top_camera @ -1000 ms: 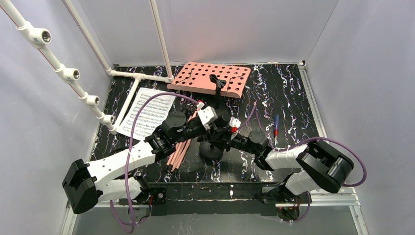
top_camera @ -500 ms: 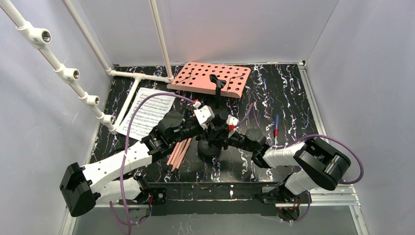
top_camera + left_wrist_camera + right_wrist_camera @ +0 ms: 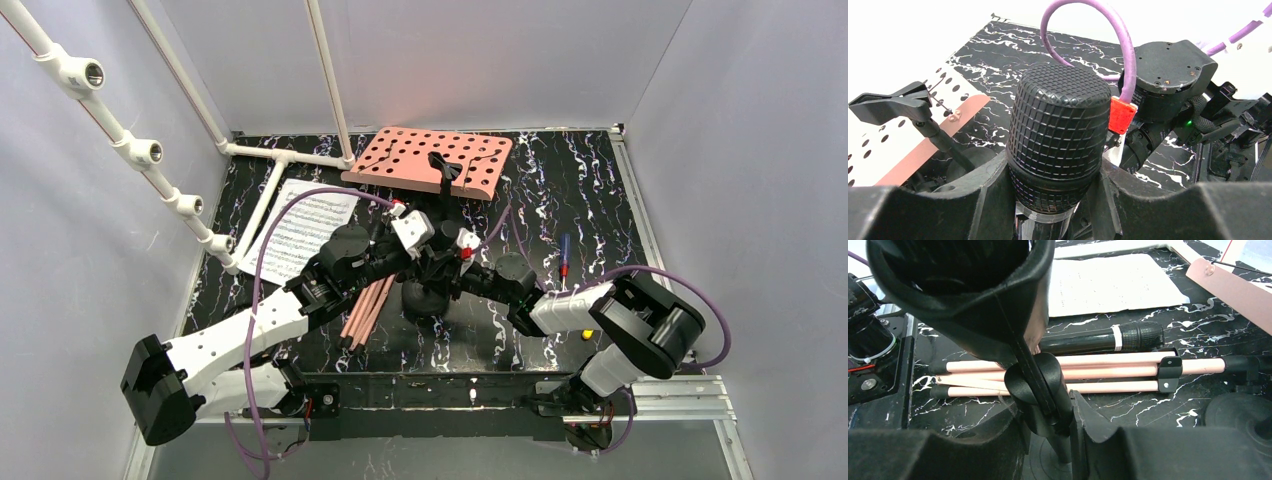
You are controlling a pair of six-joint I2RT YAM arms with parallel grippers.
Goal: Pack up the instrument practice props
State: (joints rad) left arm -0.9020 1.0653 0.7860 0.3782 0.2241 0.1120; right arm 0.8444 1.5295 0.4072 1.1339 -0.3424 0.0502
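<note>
A black microphone (image 3: 1060, 135) stands upright in its clip on a stand with a round black base (image 3: 428, 300) at the table's middle. My left gripper (image 3: 1049, 176) is shut on the microphone's lower head; it also shows in the top view (image 3: 428, 245). My right gripper (image 3: 1048, 412) is shut on the stand's stem (image 3: 1040, 390) just below the clip. A second microphone (image 3: 1100, 340) lies beside the folded pink tripod legs (image 3: 1073, 374). The pink perforated music desk (image 3: 428, 160) lies at the back. A sheet-music page (image 3: 300, 232) lies at the left.
A second, bare clip stand (image 3: 893, 105) with a round base (image 3: 1243, 415) stands behind the grippers. A white pipe frame (image 3: 280, 160) runs along the back left. A blue-and-red screwdriver (image 3: 565, 255) lies right of centre. Grey walls close in three sides.
Both arms have stretched a little farther back and left, and the microphone stand has shifted slightly that way with them. Both grips look the same.
</note>
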